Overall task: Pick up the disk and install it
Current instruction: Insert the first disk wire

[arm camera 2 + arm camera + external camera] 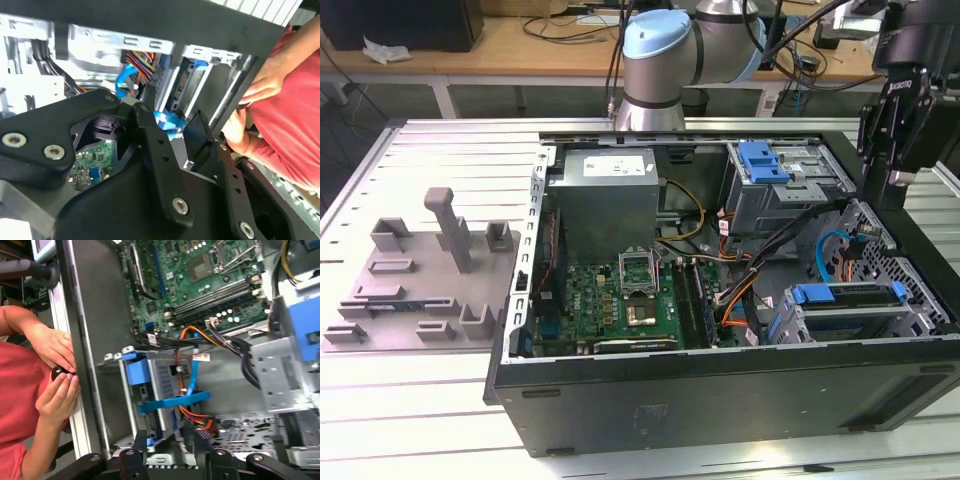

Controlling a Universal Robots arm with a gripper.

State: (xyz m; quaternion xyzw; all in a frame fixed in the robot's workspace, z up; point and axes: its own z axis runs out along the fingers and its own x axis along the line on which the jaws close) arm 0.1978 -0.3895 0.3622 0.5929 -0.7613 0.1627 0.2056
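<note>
The disk [848,318] sits in a metal drive cage at the near corner of the open computer case [720,400], on the exterior view's right, with its blue carrier bar across the top. My gripper [892,180] hangs above the case's edge on that side, just beyond the cage. In the first wrist view the disk's blue carrier [172,403] lies ahead of the gripper [170,444], apart from it. The two black fingers [150,135] stand apart in both wrist views and hold nothing.
A person in a red top stands at the case wall; their hands [55,370] hold a small black object away from its rim. Orange and blue cables [192,370] run beside the cage. A blue bracket [765,160] tops the far cage. A grey fixture tray [420,285] lies outside the case.
</note>
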